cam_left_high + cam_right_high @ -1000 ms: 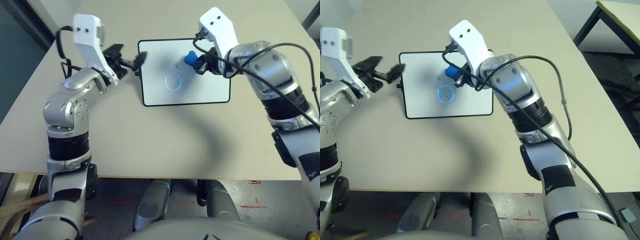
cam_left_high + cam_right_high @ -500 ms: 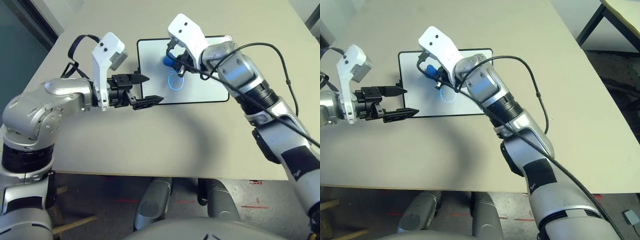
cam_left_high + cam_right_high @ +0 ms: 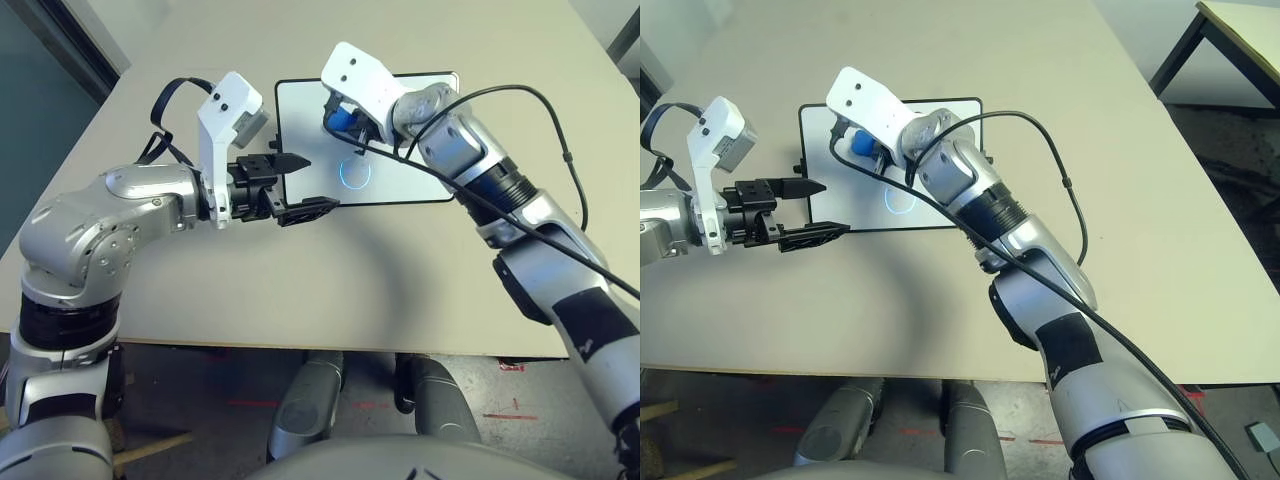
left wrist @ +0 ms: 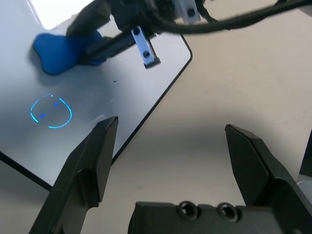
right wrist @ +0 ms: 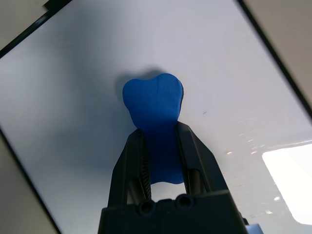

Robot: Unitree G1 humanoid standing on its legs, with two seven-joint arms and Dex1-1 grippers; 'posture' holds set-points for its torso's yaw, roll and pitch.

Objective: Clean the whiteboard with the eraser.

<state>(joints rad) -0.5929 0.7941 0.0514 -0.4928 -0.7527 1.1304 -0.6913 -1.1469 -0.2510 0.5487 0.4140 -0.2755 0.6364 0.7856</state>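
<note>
Eraser [image 5: 155,105] between the right gripper's [image 5: 162,127] fingers, gripped at its waist, above the board [image 5: 234,87], left gripper [image 4: 171,122] open near the board's edge

My two arms [image 3: 80,235] [image 3: 980,215] are shiny silver with black ribbed bands and black patches. White plates with little dark screws sit near my black, pointy jaws [image 3: 287,187] [image 5: 165,161]. A long black cable [image 3: 1060,305] runs along my arm at the right of the frame.
</note>
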